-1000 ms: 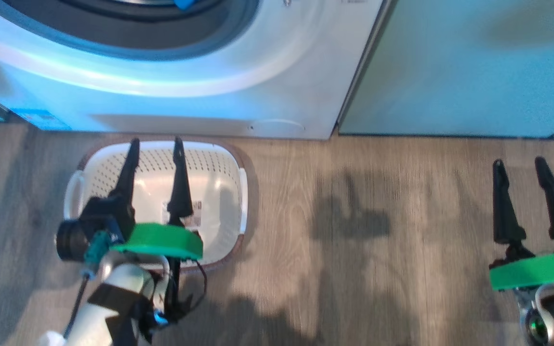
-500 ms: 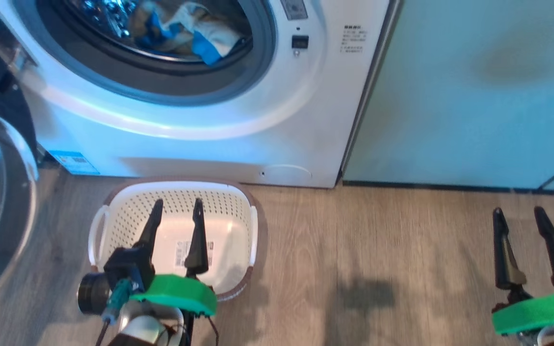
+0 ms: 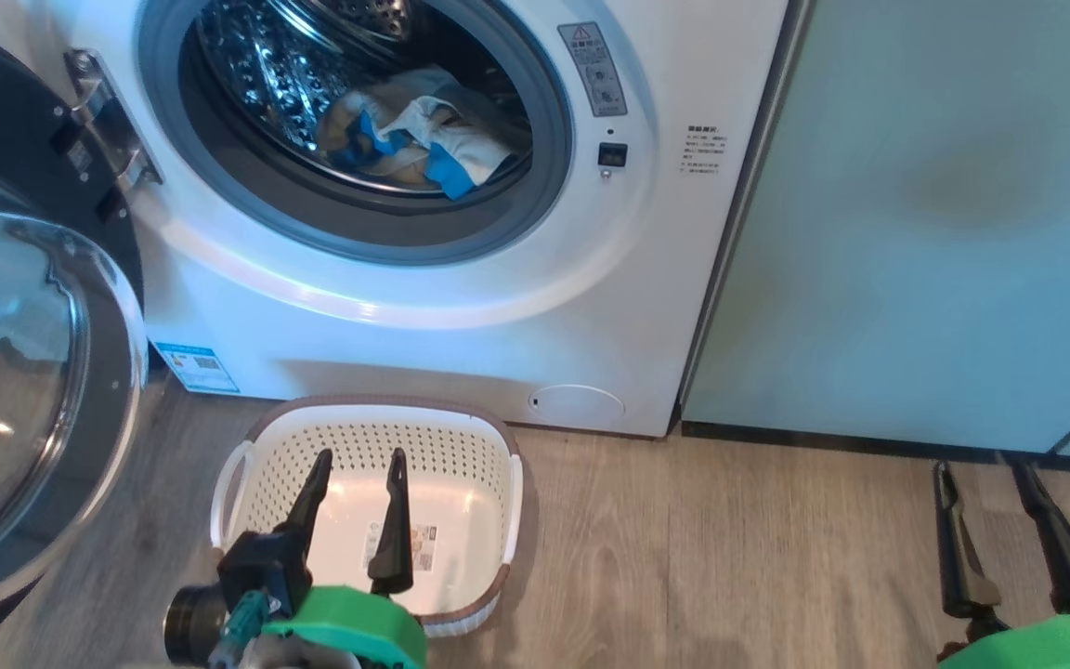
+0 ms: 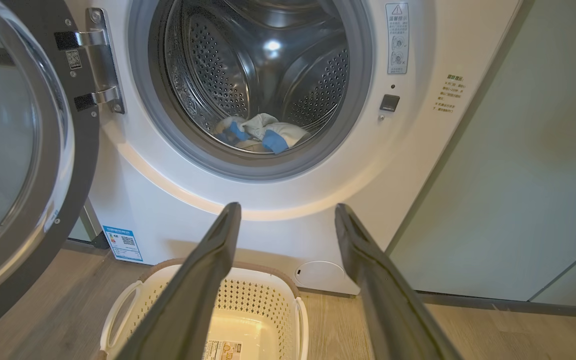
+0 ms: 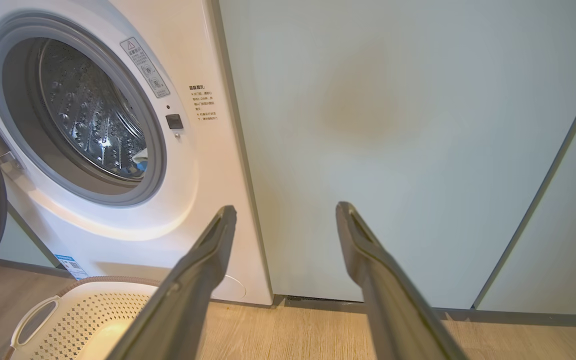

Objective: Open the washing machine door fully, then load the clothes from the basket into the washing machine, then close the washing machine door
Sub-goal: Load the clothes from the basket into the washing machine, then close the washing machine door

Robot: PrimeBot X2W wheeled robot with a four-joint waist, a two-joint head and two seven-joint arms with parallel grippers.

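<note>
The left gripper (image 3: 360, 457), fingers spread and empty, hovers over the bare basket (image 3: 461, 451) at lower centre, while the right gripper (image 3: 981, 469), equally open, waits at lower right. The head view has tilted upward within the last second, revealing the washing machine (image 3: 461, 344) with the clothes (image 3: 424, 139) already in its steel drum (image 3: 266, 65). The washing machine door (image 3: 15, 372) stands wide at left, so only closing appears to remain

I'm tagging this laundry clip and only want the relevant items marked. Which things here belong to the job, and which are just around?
Part of the job:
washing machine
washing machine door, swung open
clothes, already inside the machine
basket, empty on the floor

Just around:
pale green cabinet panels
wooden floor
</note>
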